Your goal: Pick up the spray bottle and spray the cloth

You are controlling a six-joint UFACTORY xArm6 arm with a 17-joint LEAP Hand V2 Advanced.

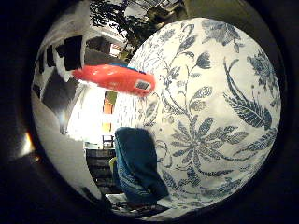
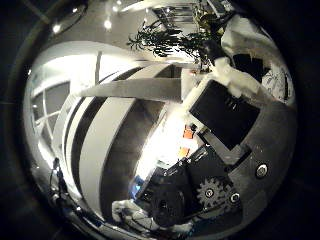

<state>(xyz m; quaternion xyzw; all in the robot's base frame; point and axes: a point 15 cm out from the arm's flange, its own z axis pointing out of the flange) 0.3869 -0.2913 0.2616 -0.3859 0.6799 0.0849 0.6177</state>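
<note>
In the right little finger side palm view a red spray bottle point(image 1: 114, 78) with a white label stands upright at the edge of a round table covered by a white cloth with a blue flower print point(image 1: 220, 112). A blue cloth point(image 1: 140, 163) lies bunched at the same edge of the table, away from the bottle. The hand is above the table, away from both. In the right thumb side palm view white, black and geared parts of my hand point(image 2: 225, 130) show at one side; that view looks out into the room and shows neither bottle nor cloth.
A leafy plant point(image 2: 175, 38) stands beyond the table. Dark furniture point(image 1: 98, 168) stands on the floor beside the table, near the blue cloth. Bright ceiling lights and pale beams point(image 2: 110, 110) fill the thumb side view.
</note>
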